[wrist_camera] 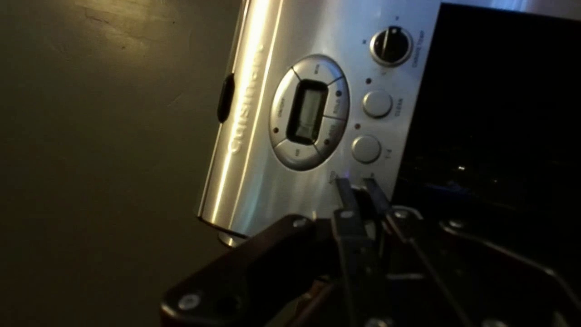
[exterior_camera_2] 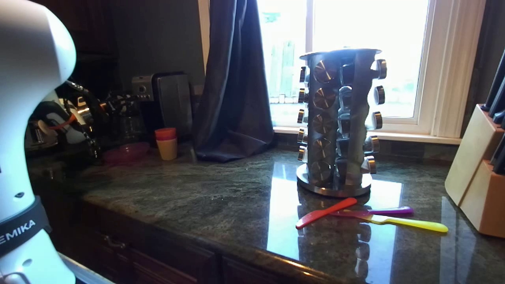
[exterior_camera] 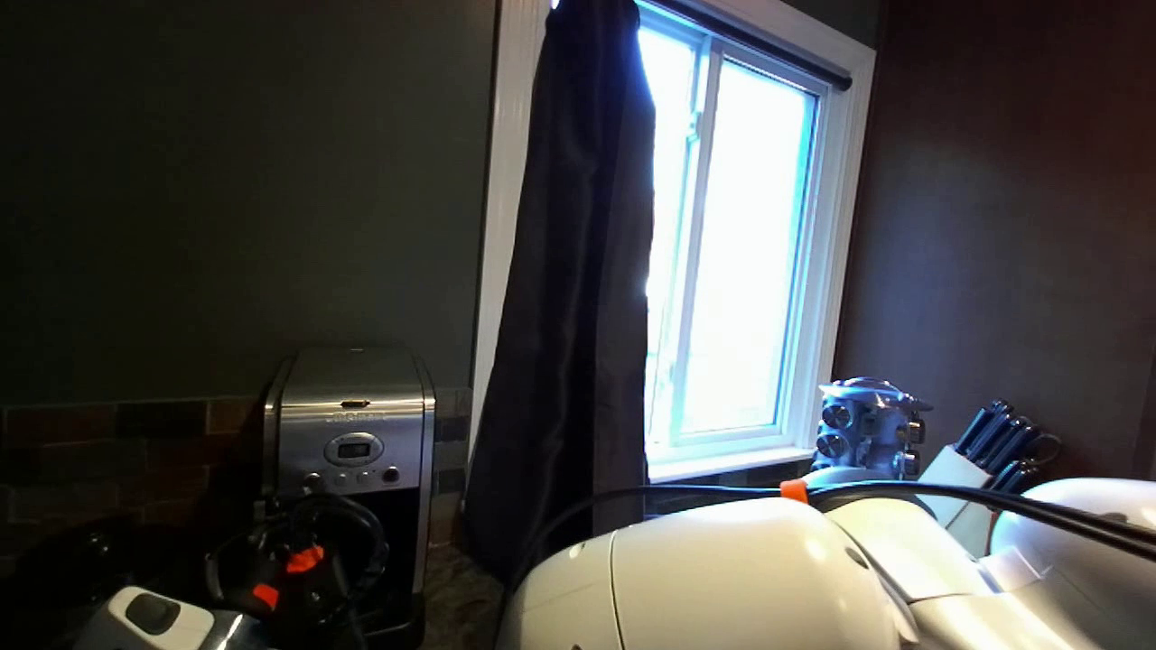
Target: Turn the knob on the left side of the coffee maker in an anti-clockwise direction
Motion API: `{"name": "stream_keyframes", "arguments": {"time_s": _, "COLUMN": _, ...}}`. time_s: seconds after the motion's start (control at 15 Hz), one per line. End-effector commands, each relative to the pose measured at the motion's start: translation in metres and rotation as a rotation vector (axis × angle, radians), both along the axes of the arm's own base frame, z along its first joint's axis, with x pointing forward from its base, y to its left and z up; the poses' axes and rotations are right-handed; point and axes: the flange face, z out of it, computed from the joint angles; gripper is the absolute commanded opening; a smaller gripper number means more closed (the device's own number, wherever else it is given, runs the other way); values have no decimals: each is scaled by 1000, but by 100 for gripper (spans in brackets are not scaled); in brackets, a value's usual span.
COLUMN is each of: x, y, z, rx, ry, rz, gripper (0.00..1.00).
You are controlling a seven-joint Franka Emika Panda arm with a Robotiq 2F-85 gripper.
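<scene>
The coffee maker (wrist_camera: 268,181) fills much of the wrist view, its brushed-silver front turned sideways. It stands upright against the wall in both exterior views (exterior_camera: 302,442) (exterior_camera_2: 173,104). An oval panel with a small display (wrist_camera: 310,112) and two round buttons show on the front. A black knob (wrist_camera: 391,45) sits at the far end of the row. My gripper (wrist_camera: 356,180) is nearly closed, its fingertips on either side of the left knob (wrist_camera: 361,196), which shows only as a dark shape with a silver rim between them. The knob's pointer is hidden.
Orange and yellow cups (exterior_camera_2: 166,148) and a pink plate (exterior_camera_2: 126,152) stand near the coffee maker. A dark curtain (exterior_camera: 578,298) hangs beside it. A spice rack (exterior_camera_2: 335,122), several plastic knives (exterior_camera_2: 410,223) and a knife block (exterior_camera_2: 473,169) are farther along the counter.
</scene>
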Motion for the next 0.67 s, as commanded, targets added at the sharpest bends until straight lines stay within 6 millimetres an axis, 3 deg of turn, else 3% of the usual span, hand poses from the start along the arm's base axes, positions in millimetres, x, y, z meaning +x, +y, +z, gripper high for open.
{"name": "stream_keyframes", "arguments": {"time_s": 0.0, "x": 30, "y": -18, "z": -4, "rx": -105, "ry": -49, "rz": 50, "gripper": 2}}
{"name": "stream_keyframes", "arguments": {"time_s": 0.27, "x": 31, "y": -20, "z": -8, "rx": -164, "ry": -79, "rz": 83, "gripper": 2}}
{"name": "stream_keyframes", "arguments": {"time_s": 0.33, "x": 31, "y": -21, "z": -9, "rx": -172, "ry": -81, "rz": 75, "gripper": 33}}
{"name": "stream_keyframes", "arguments": {"time_s": 0.4, "x": 31, "y": -23, "z": -9, "rx": -173, "ry": -84, "rz": 66, "gripper": 36}}
{"name": "stream_keyframes", "arguments": {"time_s": 0.6, "x": 38, "y": -31, "z": -6, "rx": -179, "ry": -88, "rz": 30, "gripper": 58}}
